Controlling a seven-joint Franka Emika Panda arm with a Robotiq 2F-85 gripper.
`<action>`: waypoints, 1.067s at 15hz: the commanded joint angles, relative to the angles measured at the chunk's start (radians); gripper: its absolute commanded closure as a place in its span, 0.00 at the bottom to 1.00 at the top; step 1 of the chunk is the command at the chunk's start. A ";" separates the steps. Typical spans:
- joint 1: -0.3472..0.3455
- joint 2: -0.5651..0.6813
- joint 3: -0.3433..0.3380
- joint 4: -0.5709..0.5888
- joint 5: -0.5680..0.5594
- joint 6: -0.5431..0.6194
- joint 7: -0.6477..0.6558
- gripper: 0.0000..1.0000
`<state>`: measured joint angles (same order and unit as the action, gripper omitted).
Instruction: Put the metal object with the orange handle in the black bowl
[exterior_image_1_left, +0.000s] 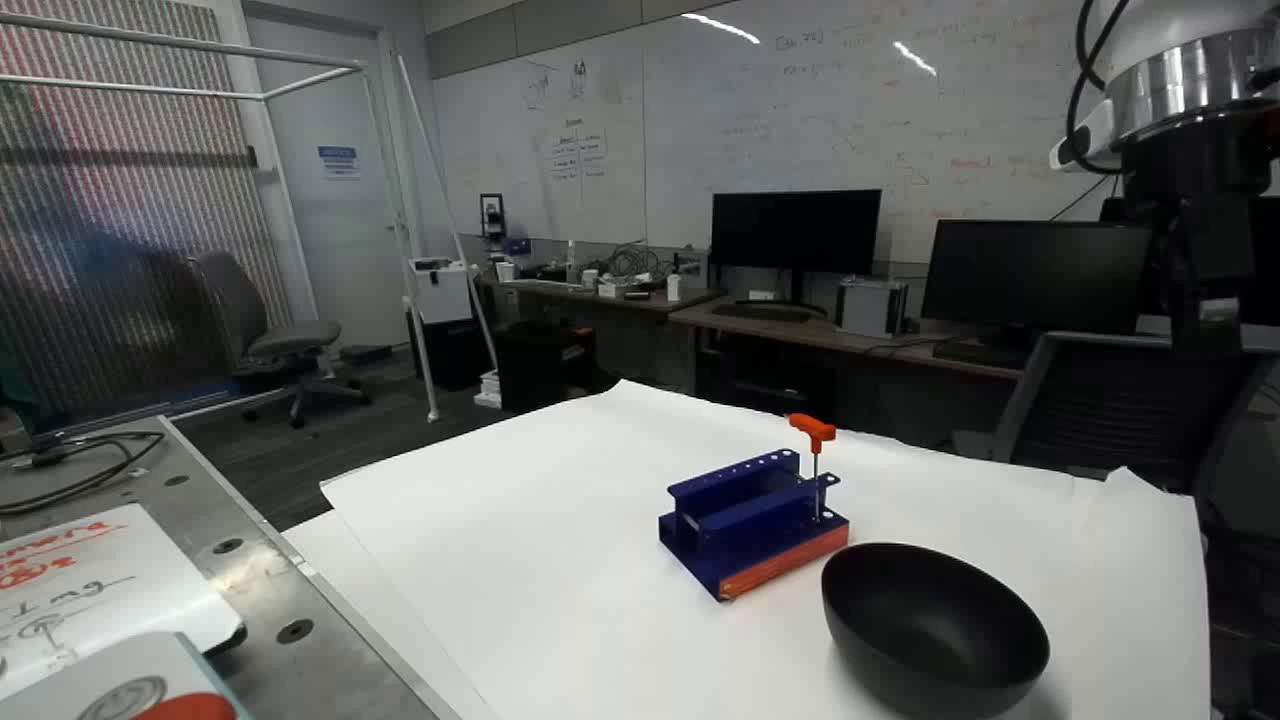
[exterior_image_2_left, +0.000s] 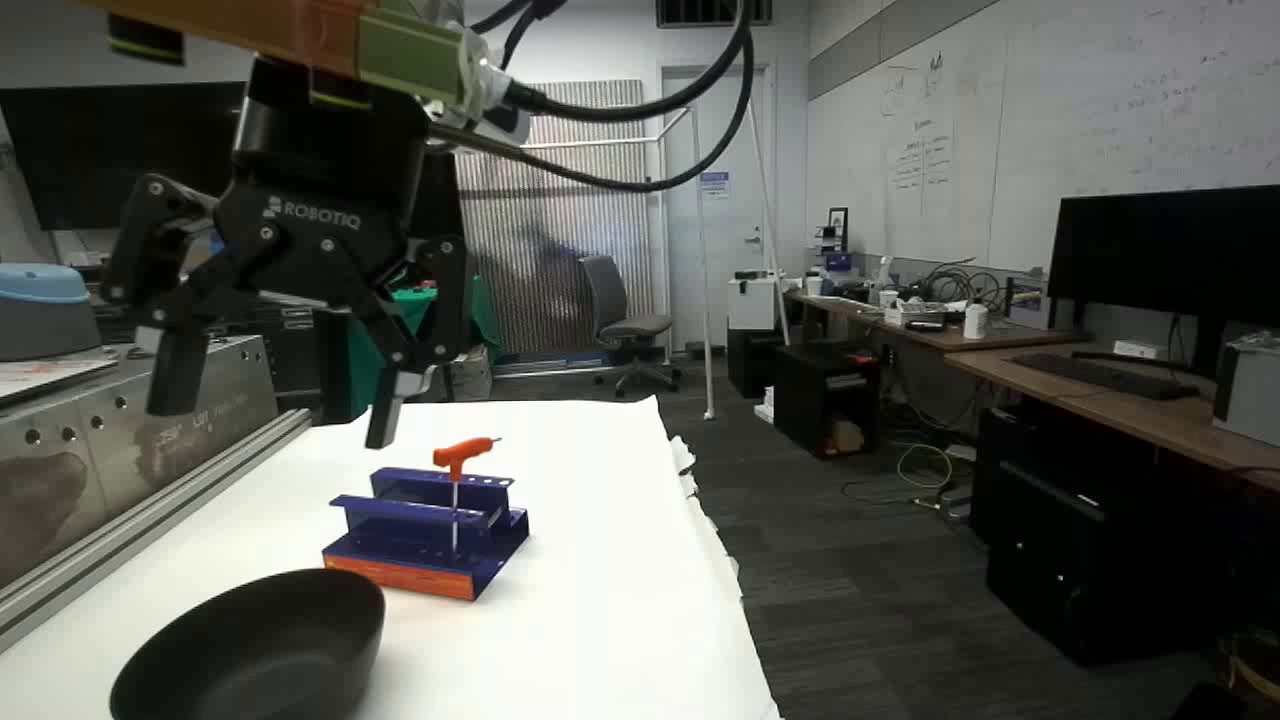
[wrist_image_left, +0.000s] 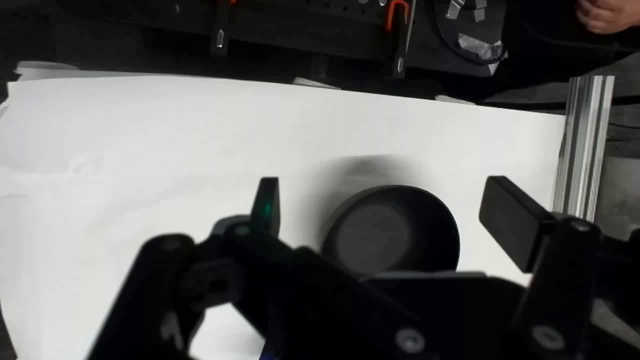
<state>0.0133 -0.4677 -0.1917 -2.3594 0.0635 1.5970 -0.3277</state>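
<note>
ROBOTIQ lettered on the gripper — jaws wide apart, orange T-handle hex key upright in blue rack, black bowl near it

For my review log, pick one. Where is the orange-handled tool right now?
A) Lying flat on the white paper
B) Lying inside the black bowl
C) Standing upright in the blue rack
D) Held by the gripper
C: in both exterior views the orange-handled tool stands in the blue rack with its handle on top, while the gripper is open and empty.
</note>
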 joint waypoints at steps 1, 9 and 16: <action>-0.019 0.002 0.017 0.003 0.006 -0.001 -0.007 0.00; 0.010 0.257 0.137 0.166 0.100 0.247 0.246 0.00; 0.025 0.610 0.233 0.360 0.000 0.602 0.575 0.00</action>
<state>0.0281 0.0072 0.0341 -2.1153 0.1170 2.1391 0.1488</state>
